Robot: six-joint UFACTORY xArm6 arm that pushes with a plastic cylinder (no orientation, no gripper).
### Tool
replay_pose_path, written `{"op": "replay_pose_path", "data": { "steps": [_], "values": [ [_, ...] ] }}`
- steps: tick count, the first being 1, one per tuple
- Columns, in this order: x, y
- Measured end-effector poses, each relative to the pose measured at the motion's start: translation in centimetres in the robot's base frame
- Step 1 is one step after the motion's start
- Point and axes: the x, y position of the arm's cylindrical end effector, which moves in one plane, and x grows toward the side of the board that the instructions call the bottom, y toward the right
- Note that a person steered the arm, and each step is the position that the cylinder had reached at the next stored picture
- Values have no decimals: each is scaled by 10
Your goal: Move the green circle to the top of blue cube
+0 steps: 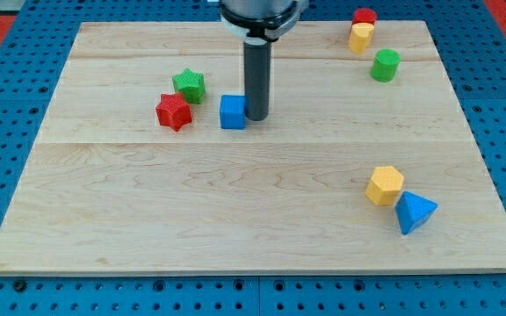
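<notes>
Your tip (256,118), a bare rod with no claw to open or close, stood just right of the blue cube (232,112) at centre frame, while the green circle (385,65) lay far off at upper right, so any leftward drift risked shoving the cube.

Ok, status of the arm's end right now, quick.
No gripper here: my tip is a bare rod holding nothing, down on the board, right beside the blue cube on its right in the view, far from the green circle.
</notes>
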Motion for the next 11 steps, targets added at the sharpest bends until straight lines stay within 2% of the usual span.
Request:
{"op": "replay_pose_path", "data": {
  "steps": [1, 3, 4, 5, 6, 8, 10, 11],
  "values": [
    [-7, 12],
    [-17, 166],
    [-16, 215],
    [-43, 245],
    [-73, 253],
    [-75, 248],
    [-107, 225],
    [-85, 191]
  ]
}}
